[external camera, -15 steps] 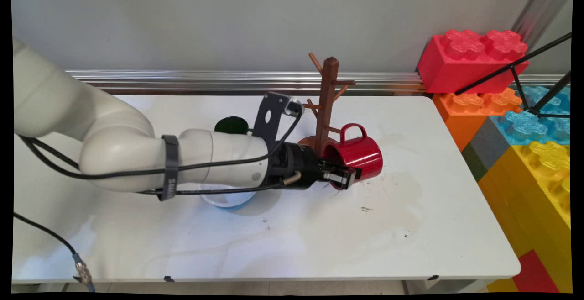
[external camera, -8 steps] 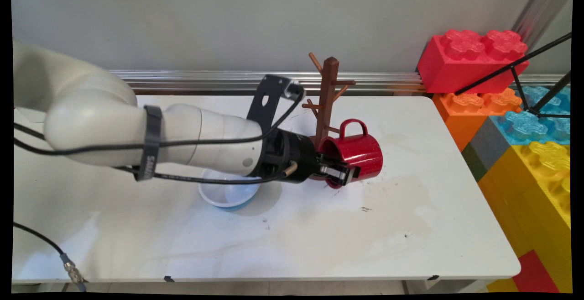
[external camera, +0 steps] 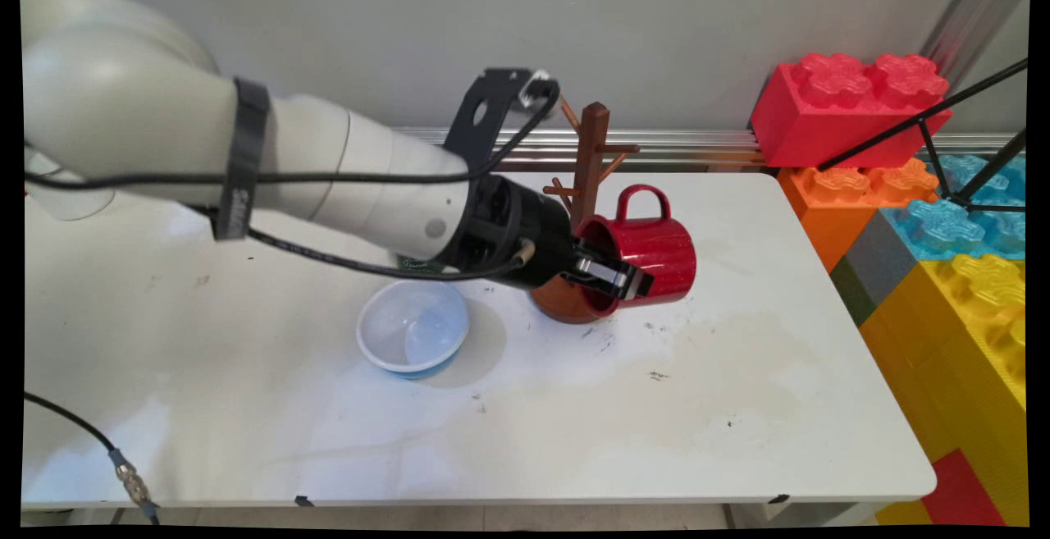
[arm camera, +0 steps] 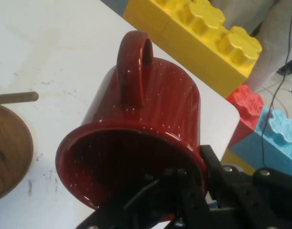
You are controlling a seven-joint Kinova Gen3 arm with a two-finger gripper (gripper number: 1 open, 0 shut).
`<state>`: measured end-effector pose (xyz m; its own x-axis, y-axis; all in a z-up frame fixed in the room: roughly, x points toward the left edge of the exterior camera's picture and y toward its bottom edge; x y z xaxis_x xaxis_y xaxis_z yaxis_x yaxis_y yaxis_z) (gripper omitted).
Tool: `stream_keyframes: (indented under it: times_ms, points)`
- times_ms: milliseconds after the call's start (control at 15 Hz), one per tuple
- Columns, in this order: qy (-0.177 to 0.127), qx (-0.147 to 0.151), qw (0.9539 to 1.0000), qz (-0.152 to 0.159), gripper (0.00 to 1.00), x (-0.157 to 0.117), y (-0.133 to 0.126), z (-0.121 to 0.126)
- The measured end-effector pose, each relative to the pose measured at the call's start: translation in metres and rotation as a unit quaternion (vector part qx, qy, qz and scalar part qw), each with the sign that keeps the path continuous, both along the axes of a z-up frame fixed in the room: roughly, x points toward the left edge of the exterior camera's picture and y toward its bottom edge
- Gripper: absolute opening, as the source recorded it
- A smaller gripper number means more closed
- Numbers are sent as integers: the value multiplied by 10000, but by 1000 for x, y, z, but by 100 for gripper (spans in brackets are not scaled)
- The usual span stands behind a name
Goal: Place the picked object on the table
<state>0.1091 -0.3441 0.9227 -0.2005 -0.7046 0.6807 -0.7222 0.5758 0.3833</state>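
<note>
The end effector is clamped on the rim of a red mug, one finger inside its mouth, holding it on its side above the desk, handle up, just beside a brown mug tree; the arm slopes down from upper left over a blue bowl

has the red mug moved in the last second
Yes. The red mug, gripped by the gripper, has risen: its handle now sits higher against the fixed wooden mug tree.

White table bears bowl and mug tree.
</note>
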Motion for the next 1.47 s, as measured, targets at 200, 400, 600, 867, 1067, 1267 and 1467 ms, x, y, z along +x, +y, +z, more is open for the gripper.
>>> stream_keyframes:
  times_ms: [200,400,600,867,1067,1267,1467]
  points:
    - [-85,72,9999,-100,0,1,-3,19]
    - [-190,128,9996,-173,0,2,-6,36]
    - [-362,207,9987,-295,0,5,-8,56]
    - [-712,269,9958,-501,0,10,-9,71]
    - [-989,295,9923,-679,0,10,-10,75]
    - [-1405,363,9853,-901,0,7,-11,73]
    - [-1851,469,9756,-1085,0,0,-14,65]
